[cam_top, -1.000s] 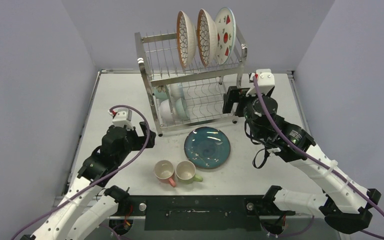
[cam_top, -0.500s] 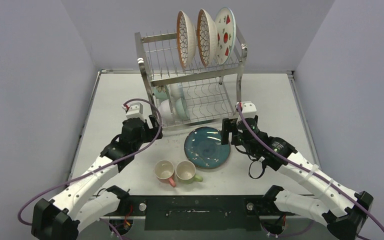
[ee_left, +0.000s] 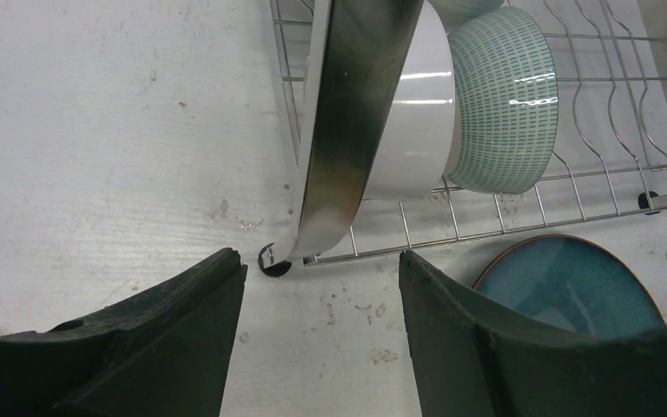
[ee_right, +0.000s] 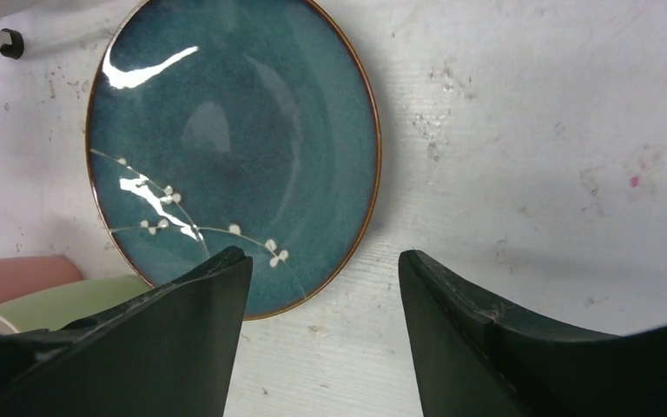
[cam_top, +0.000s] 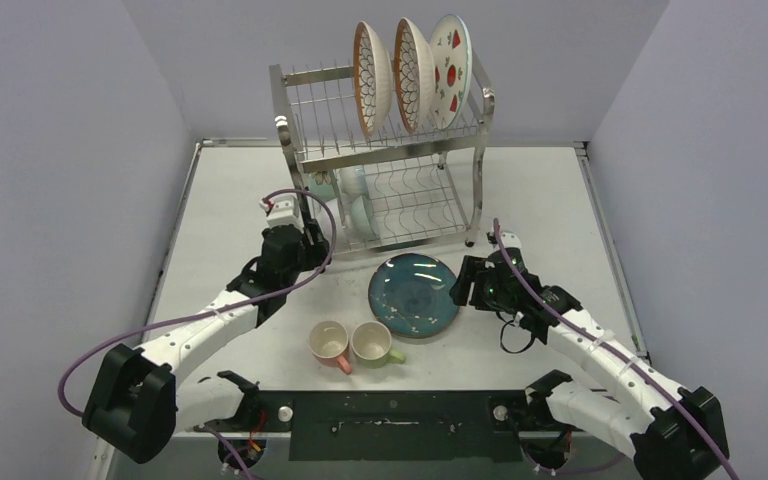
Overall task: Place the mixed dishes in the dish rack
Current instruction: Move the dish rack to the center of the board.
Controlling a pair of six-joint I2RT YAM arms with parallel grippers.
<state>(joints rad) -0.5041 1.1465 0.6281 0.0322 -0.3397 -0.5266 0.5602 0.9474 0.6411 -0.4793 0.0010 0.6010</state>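
The steel dish rack (cam_top: 312, 115) stands at the back. Its top tier holds two brown-rimmed petal plates (cam_top: 371, 78) and a strawberry plate (cam_top: 450, 68). Its lower tier holds a white bowl (ee_left: 421, 113) and a mint-green bowl (ee_left: 504, 104). A teal plate (cam_top: 414, 294) lies flat on the table in front of the rack. A pink mug (cam_top: 329, 344) and a green mug (cam_top: 373, 343) lie near it. My left gripper (ee_left: 321, 261) is open and empty at the rack's front left foot. My right gripper (ee_right: 323, 261) is open and empty over the teal plate's (ee_right: 226, 148) right rim.
The rack's shiny front left leg (ee_left: 347, 113) rises right before my left fingers. The teal plate's edge shows in the left wrist view (ee_left: 573, 282). The green mug (ee_right: 61, 300) and the pink mug (ee_right: 9, 278) lie left of my right gripper. Grey walls enclose the table.
My right gripper has come from the rack's right side down to the teal plate's right rim. My left gripper has moved forward and right to the rack's front left foot.
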